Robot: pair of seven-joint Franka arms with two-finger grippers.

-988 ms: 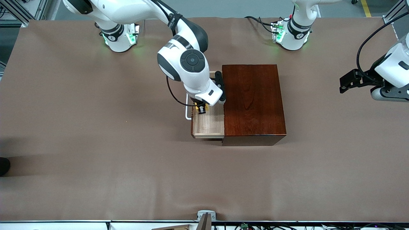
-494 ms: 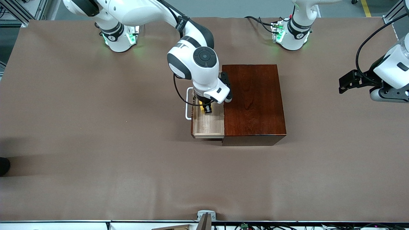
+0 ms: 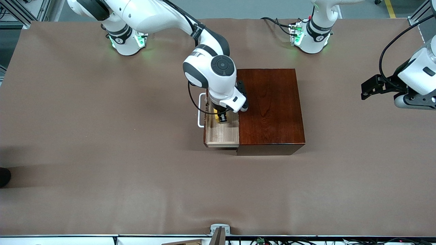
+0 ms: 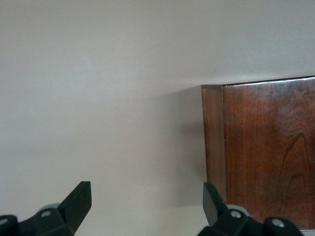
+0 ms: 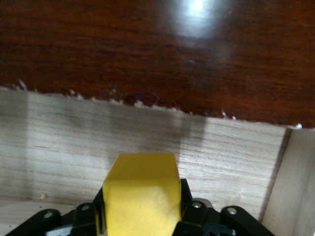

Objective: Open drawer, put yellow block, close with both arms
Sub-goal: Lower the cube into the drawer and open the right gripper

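Observation:
The dark red-brown wooden box (image 3: 270, 109) stands mid-table with its drawer (image 3: 221, 134) pulled out toward the right arm's end, showing a pale wood interior and a white bar handle (image 3: 199, 117). My right gripper (image 3: 220, 117) is shut on the yellow block (image 3: 216, 116) and holds it low inside the open drawer. In the right wrist view the yellow block (image 5: 141, 194) sits between the fingers, with the drawer's inner wall (image 5: 147, 132) just ahead. My left gripper (image 3: 369, 87) is open and empty, waiting above the table at the left arm's end. The left wrist view shows the box's corner (image 4: 266, 142).
The brown table cover (image 3: 102, 153) lies bare around the box. The right arm's wrist hangs over the part of the drawer farther from the front camera. A small metal bracket (image 3: 219, 229) sits at the table's front edge.
My right gripper has carried the yellow block from over the drawer's handle edge toward the box and lower into the drawer. The left arm has barely moved.

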